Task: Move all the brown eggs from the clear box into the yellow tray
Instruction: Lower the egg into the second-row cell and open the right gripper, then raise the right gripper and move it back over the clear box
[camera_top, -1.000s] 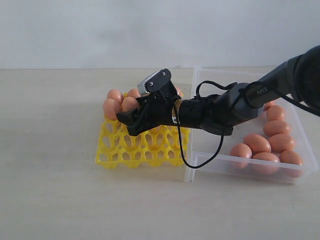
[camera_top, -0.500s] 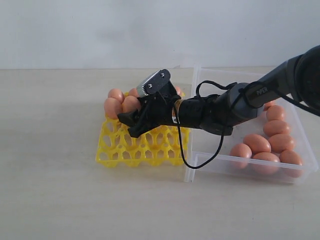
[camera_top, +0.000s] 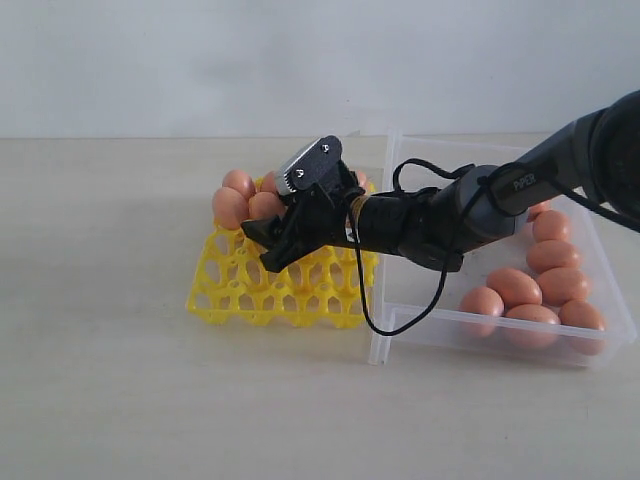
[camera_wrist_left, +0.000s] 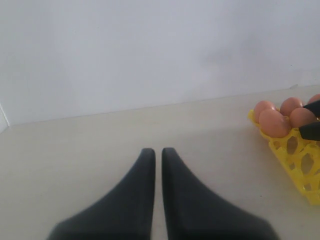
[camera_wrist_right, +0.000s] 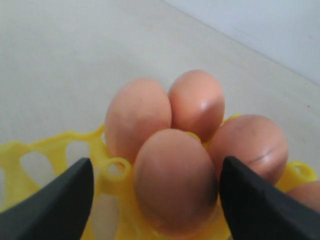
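The yellow tray lies left of the clear box. Several brown eggs stand in the tray's far cups, and several more eggs lie in the box's right part. My right gripper reaches over the tray from the right. It is open, its fingers either side of one egg seated in a cup, with a gap on one side only. Three more eggs stand just behind it. My left gripper is shut on nothing over bare table, with the tray and eggs off to one side.
The right arm and its black cable cross the box's left wall. Pale tabletop stretches left of and in front of the tray, and a plain white wall stands behind.
The right gripper has moved slightly at the same height and stayed open. The tray with its eggs has shifted a little on the table.
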